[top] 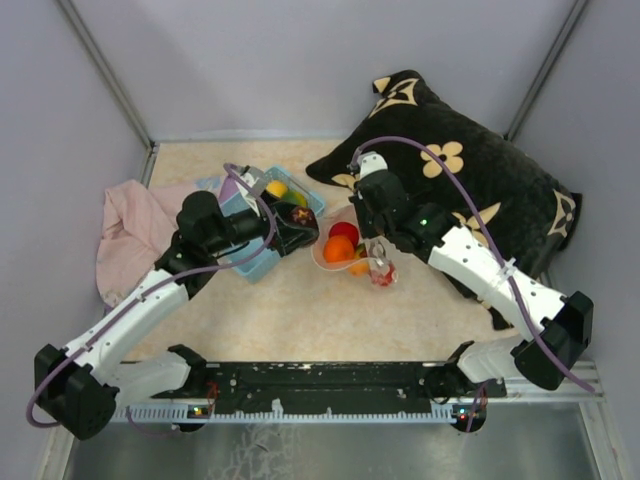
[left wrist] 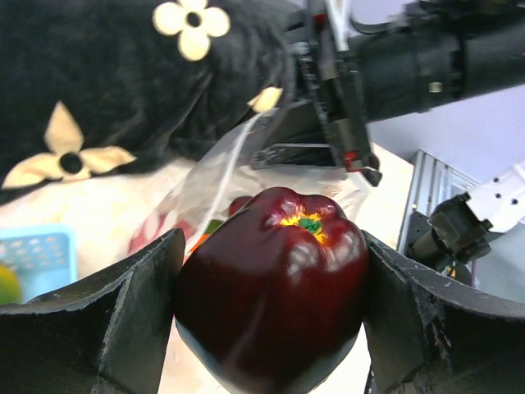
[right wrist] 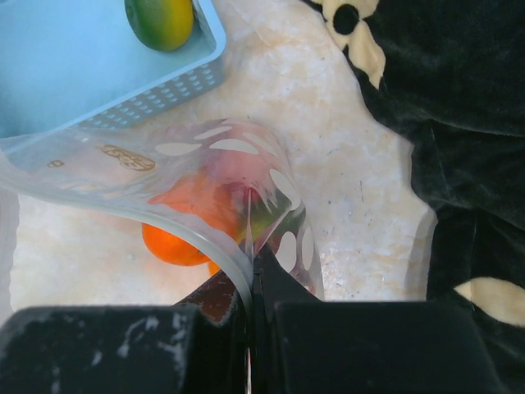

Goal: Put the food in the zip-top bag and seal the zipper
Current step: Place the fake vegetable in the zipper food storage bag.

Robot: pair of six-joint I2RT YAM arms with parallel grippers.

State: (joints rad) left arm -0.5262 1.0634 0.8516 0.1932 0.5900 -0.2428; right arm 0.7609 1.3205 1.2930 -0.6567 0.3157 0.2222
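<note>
**Ann:** What is the biggest thing there?

**Ben:** The black pillow [top: 470, 190] with pale flowers, at the far right of the table [top: 300, 310]. Next come the pink cloth [top: 135, 225] on the left and the blue basket [right wrist: 156, 94] beside it (a green-yellow fruit [right wrist: 160, 20] lies inside).

**Ann:** Where is the zip-top bag [right wrist: 205, 156]?

**Ben:** Between basket and pillow, with its mouth open. The right gripper [right wrist: 250, 275] is clenched on the zipper [right wrist: 98, 203] edge and lifts it. An orange fruit [right wrist: 172, 242] sits in the bag.

**Ann:** And the left gripper [top: 297, 226]?

**Ben:** Its wide fingers squeeze a dark red apple [left wrist: 275, 304], held up just beside the bag's mouth.
</note>
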